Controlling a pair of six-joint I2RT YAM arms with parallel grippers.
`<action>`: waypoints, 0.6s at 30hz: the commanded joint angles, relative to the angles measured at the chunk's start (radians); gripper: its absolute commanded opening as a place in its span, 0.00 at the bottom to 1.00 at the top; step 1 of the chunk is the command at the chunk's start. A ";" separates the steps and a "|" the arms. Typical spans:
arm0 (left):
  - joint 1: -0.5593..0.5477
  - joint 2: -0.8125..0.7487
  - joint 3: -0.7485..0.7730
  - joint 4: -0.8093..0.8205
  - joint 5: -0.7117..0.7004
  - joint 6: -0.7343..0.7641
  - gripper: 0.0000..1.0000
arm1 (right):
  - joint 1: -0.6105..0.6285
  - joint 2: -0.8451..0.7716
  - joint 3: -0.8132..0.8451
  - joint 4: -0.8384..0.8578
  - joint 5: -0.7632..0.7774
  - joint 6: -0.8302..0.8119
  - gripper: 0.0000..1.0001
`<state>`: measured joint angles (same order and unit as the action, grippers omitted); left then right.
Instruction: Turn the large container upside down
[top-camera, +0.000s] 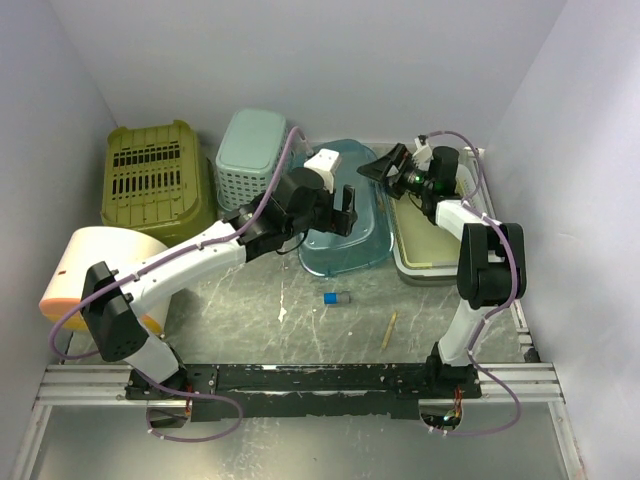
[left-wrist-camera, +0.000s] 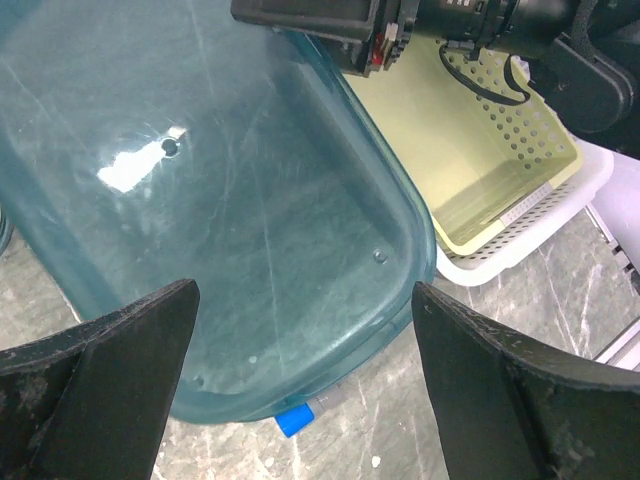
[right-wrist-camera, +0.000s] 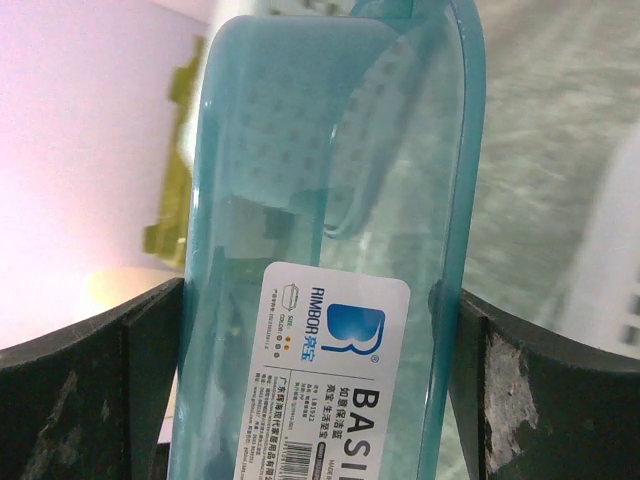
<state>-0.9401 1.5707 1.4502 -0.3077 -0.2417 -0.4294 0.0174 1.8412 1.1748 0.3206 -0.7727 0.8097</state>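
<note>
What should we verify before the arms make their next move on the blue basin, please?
1. Left gripper open: ok, fingers spread above the basin.
2. Right gripper open: ok, fingers either side of the basin's end.
3. Right fingers touching the basin: cannot tell.
4. Near side free: not ok, a small blue-capped item lies just before the rim.
5. Right side free: not ok, the white tray sits close alongside.

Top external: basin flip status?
Left gripper open over translucent blue plastic basin. Right gripper open at its far right edge. Basin ungripped. Small blue cylinder beside near rim.
</note>
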 joint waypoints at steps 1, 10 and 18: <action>-0.006 0.001 0.030 0.009 0.027 0.020 0.99 | -0.004 -0.033 -0.033 0.360 -0.134 0.235 1.00; -0.005 -0.014 0.008 -0.009 -0.009 0.031 1.00 | -0.036 -0.030 -0.108 0.477 -0.138 0.364 1.00; 0.058 -0.023 -0.004 -0.036 0.046 0.041 1.00 | -0.046 -0.023 -0.101 0.464 -0.141 0.375 1.00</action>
<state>-0.9180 1.5707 1.4498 -0.3302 -0.2333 -0.4015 -0.0166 1.8412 1.0657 0.7506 -0.8993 1.1755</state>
